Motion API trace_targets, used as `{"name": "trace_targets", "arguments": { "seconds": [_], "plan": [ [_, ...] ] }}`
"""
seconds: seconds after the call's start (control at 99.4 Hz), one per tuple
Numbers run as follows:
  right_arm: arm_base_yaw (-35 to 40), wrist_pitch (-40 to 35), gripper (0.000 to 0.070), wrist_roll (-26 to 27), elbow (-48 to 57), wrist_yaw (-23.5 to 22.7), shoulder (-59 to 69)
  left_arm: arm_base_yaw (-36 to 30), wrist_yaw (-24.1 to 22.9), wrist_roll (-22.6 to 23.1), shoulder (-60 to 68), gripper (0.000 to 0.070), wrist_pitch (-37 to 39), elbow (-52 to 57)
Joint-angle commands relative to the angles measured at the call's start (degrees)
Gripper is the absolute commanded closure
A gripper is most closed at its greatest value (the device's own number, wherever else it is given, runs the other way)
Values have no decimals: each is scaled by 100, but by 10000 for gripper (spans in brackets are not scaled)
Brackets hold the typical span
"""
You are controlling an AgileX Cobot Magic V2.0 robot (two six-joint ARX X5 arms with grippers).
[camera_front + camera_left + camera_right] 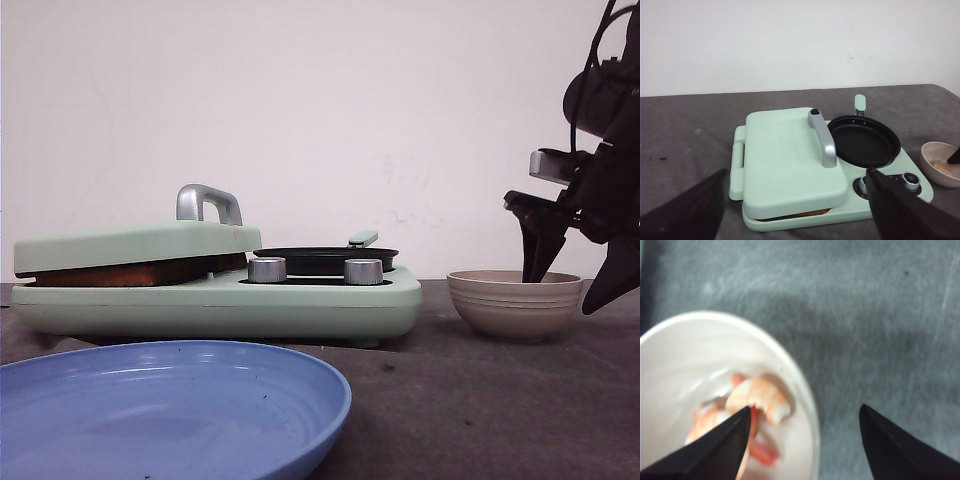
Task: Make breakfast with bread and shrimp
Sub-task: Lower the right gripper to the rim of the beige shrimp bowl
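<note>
A brown crust edge of the bread (130,272) shows in the gap under the shut lid of the mint-green breakfast maker (300,305); the bread (800,215) is a thin sliver in the left wrist view. The shrimp (760,397), pink and white, lie in the beige ribbed bowl (515,300). My right gripper (805,407) is open, straddling the bowl's rim (807,390), one finger inside by the shrimp, the other outside over the table. In the front view the right gripper (563,295) dips into the bowl. My left gripper (796,172) hangs open above the lid, holding nothing.
A black frying pan (325,260) sits on the maker's right half, behind two silver knobs (267,270). The lid carries a silver handle (822,140). A blue plate (170,410) lies at the table's front left. A white wall stands behind.
</note>
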Motion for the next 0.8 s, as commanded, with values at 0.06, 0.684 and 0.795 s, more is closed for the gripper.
{"name": "trace_targets", "arguments": {
  "seconds": [0.06, 0.684, 0.795],
  "plan": [
    [-9, 140, 302, 105, 114, 162, 149, -15, 2, -39, 9, 230, 59, 33],
    [-2, 162, 450, 96, 109, 282, 205, -15, 0, -37, 11, 230, 63, 33],
    [-2, 160, 453, 101, 109, 282, 205, -15, 0, -37, 11, 230, 63, 33]
  ]
}}
